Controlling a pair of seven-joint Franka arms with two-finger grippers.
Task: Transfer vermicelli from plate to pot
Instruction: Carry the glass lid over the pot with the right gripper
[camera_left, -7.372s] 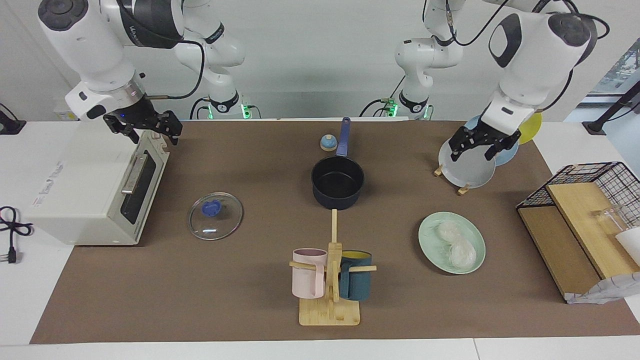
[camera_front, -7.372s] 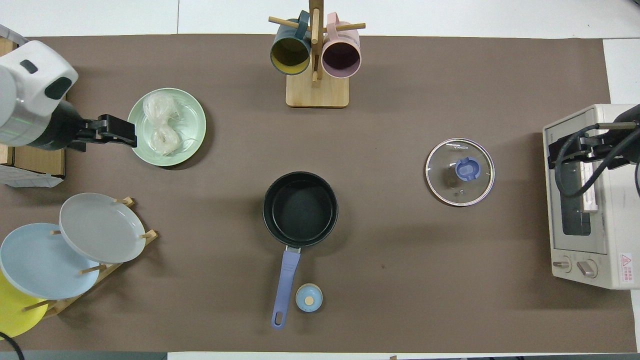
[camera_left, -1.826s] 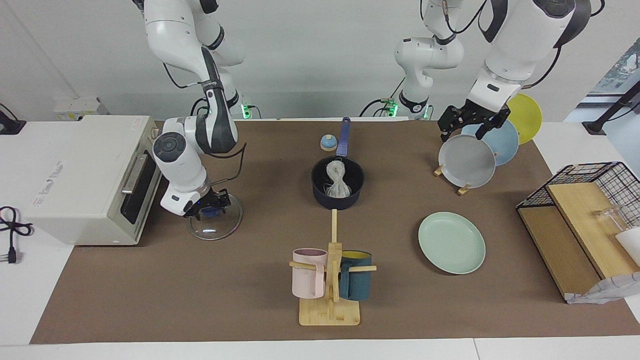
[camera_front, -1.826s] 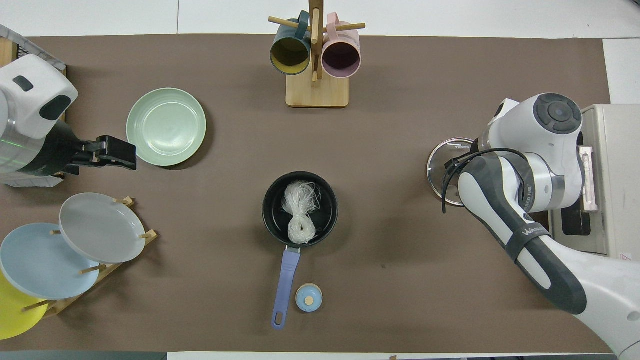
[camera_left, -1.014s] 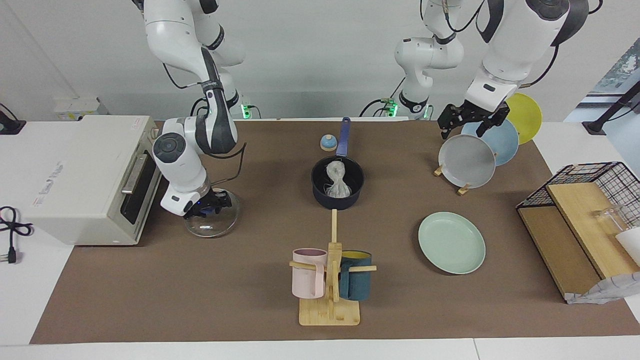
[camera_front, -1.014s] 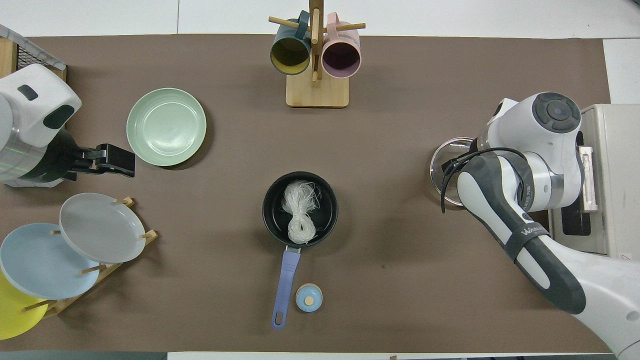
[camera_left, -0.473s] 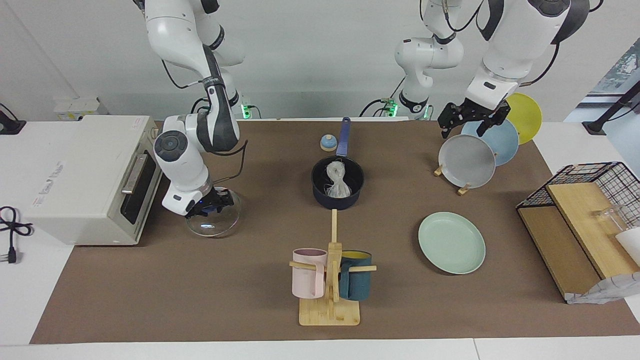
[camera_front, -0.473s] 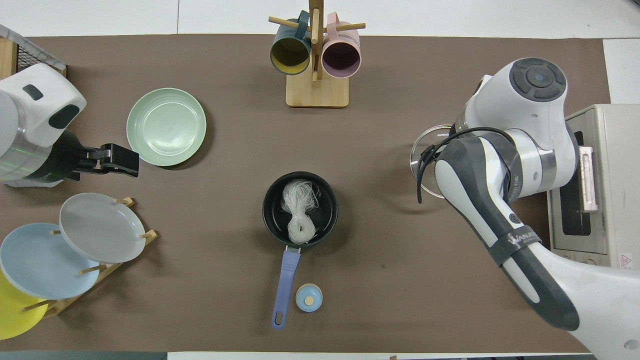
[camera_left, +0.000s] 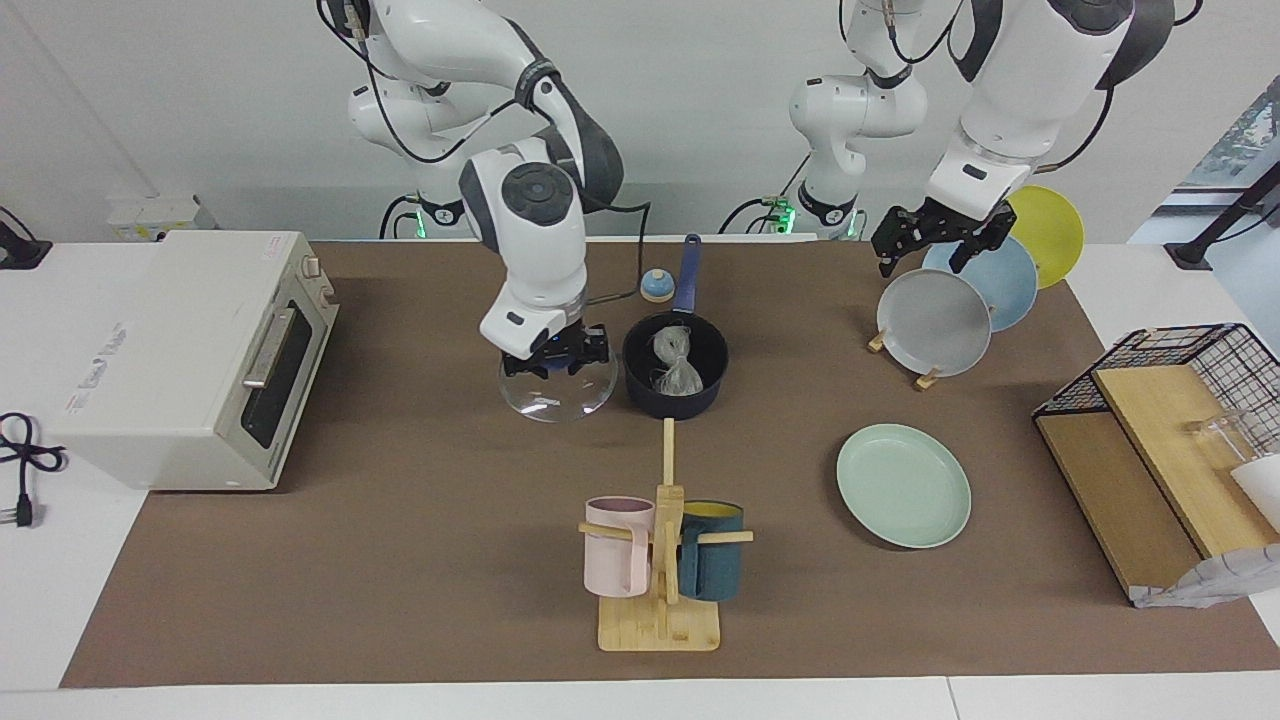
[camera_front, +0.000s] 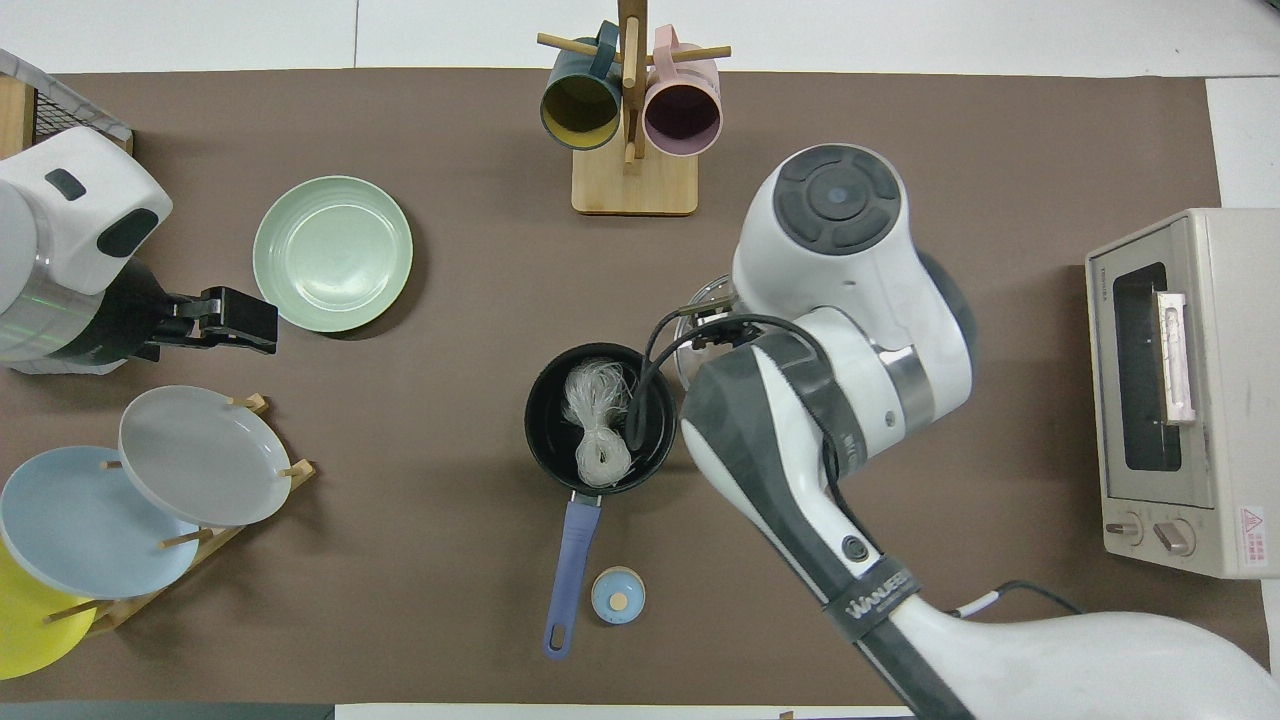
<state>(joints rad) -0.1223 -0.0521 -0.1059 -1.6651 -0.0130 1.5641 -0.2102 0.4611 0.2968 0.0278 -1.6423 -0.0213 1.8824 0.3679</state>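
Note:
The dark navy pot (camera_left: 648, 400) stands mid-table with its blue handle toward the robots, and it also shows in the overhead view (camera_front: 549, 432). Both whitish vermicelli nests (camera_left: 673, 368) lie inside it (camera_front: 598, 422). The mint-green plate (camera_left: 903, 485) is bare, toward the left arm's end (camera_front: 332, 253). My right gripper (camera_left: 547, 362) is shut on the blue knob of a glass lid (camera_left: 558, 398) and holds it in the air just beside the pot. In the overhead view the arm hides that gripper and only the lid's edge (camera_front: 703, 302) shows. My left gripper (camera_left: 930, 238) (camera_front: 228, 320) waits open over the plate rack.
A mug tree (camera_left: 660, 560) with a pink and a teal mug stands farther from the robots than the pot. A toaster oven (camera_left: 190, 360) is at the right arm's end. A rack holds grey (camera_left: 933, 322), blue and yellow plates. A small blue timer (camera_left: 656, 287) sits by the pot handle. A wire basket (camera_left: 1190, 350) stands past the plate.
My right gripper has lifted the glass lid off the table near the oven and carried it over to beside the pot. The left arm has hardly moved.

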